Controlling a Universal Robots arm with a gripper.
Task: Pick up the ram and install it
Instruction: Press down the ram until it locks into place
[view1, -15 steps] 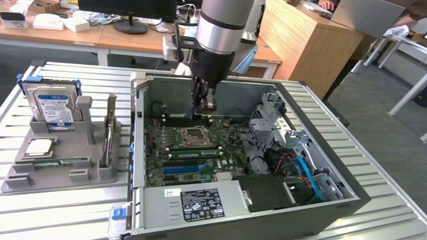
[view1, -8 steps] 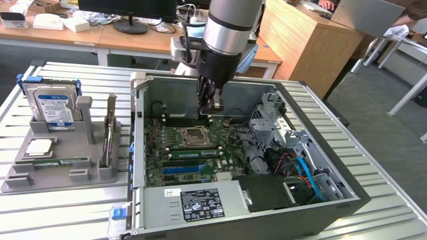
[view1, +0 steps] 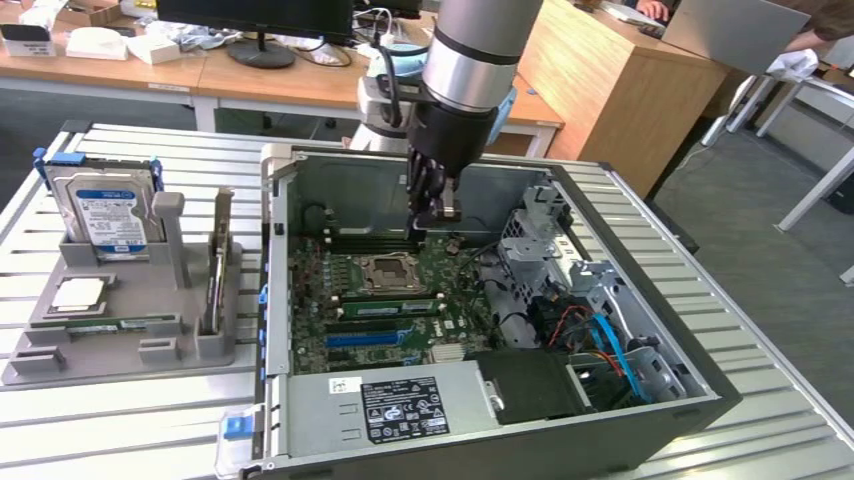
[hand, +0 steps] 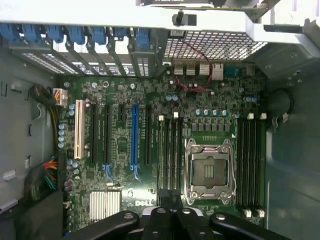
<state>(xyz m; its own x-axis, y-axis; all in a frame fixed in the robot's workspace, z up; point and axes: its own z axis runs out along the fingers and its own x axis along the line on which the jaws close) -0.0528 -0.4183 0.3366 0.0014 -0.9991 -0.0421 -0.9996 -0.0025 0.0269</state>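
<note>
Green ram (view1: 387, 309) lies seated in slot on motherboard (view1: 400, 290), beside CPU socket (view1: 396, 268), inside open case (view1: 641, 420). Gripper (view1: 435, 218) clenched, empty, hanging above board's far slots, apart from ram. Hard drive (view1: 110, 215) upright in grey holder (view1: 120, 330) at exterior view's left.

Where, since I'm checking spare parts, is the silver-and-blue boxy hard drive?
The hard drive stands upright in the grey plastic holder, on the exterior view's left of the open grey computer case.
</note>
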